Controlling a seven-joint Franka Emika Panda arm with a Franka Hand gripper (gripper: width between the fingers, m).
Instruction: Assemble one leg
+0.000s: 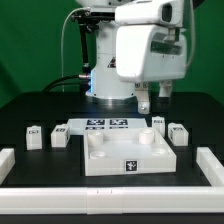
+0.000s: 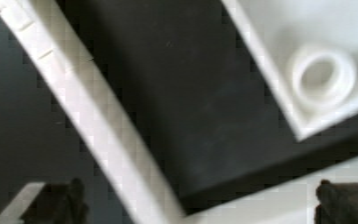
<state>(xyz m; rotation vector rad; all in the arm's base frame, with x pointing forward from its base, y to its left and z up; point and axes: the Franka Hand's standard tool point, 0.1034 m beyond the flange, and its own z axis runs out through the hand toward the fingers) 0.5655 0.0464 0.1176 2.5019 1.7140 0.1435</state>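
White, matte, blocky parts are shown spread over a black table point(image 1: 205, 125) beneath a glossy white arm point(image 1: 145, 45). The gripper point(image 1: 152, 100) is seen hanging clear of everything, above the far corner of the slab point(image 1: 125, 152) at the exterior view's right, its jaws held apart with nothing between them. The slab is pictured as a thick square with round sockets sunk in its corners and a black-and-white tag on its front face. Four small squared pegs with tags are set on the table: a leg point(image 1: 33, 137) and a second leg point(image 1: 60, 134) at the exterior view's left of the slab, a third leg point(image 1: 160, 122) and a fourth leg point(image 1: 178, 132) near its far corner at the exterior view's right, closest to the gripper. The flat marker board point(image 1: 100, 126) is laid behind the slab and partly hidden by it. A low white rail point(image 1: 110, 200) is run along the front and sides, cut off at the picture's edges. The legs are caught by the exterior view only. In the wrist view one slab corner is shown close, its ringed socket point(image 2: 318, 75) blurred, beside a straight white rail crossing the black table. Two dark fingertips point(image 2: 55, 203) are cropped at the picture's edge.
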